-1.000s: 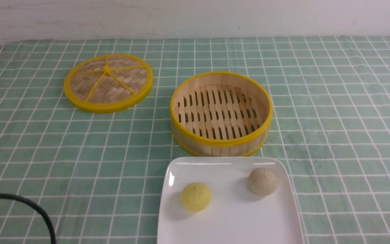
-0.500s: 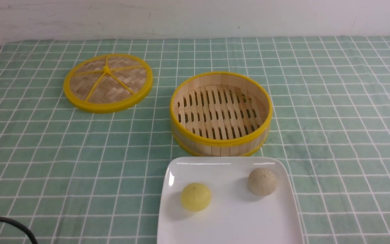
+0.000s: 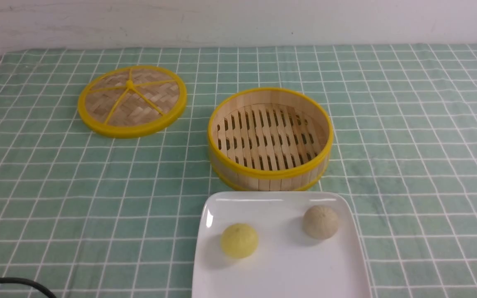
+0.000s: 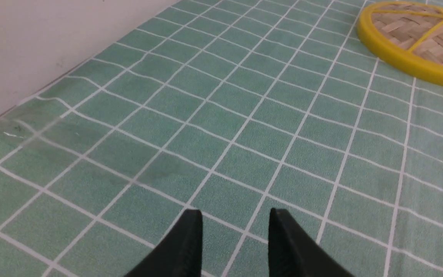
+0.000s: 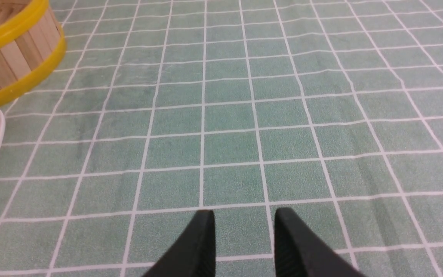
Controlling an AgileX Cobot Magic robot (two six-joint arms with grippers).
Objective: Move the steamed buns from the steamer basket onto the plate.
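Front view shows a big white plate (image 3: 280, 273) at the near edge of the table, on a green cloth (image 3: 408, 145) with white squares. Two buns sit on the plate. The yellow bun (image 3: 239, 240) is on the left side of it. The beige bun (image 3: 320, 222) is on the right side, a bit farther back. The two buns are apart and do not touch.

Just behind the plate stands the round steamer basket (image 3: 269, 174) with its yellow rims. It is upright, and you can see all of its slatted floor. The flat woven lid (image 3: 132, 101) lies on the cloth, farther back and to the left, well apart from the basket. A black cable (image 3: 15, 282) curls in at the near left corner. A pale wall (image 3: 238, 20) runs behind the table.

No arm shows in the front view. The left wrist view shows the left gripper (image 4: 235, 215) over bare cloth, with part of the lid far ahead. Its black fingers (image 4: 185, 246) are spread apart, and only cloth shows between them. The right wrist view shows the right gripper (image 5: 244, 213) over bare cloth too, with the basket and a corner of the plate off to one side. Its fingers (image 5: 296, 246) are also spread, pinching nothing.
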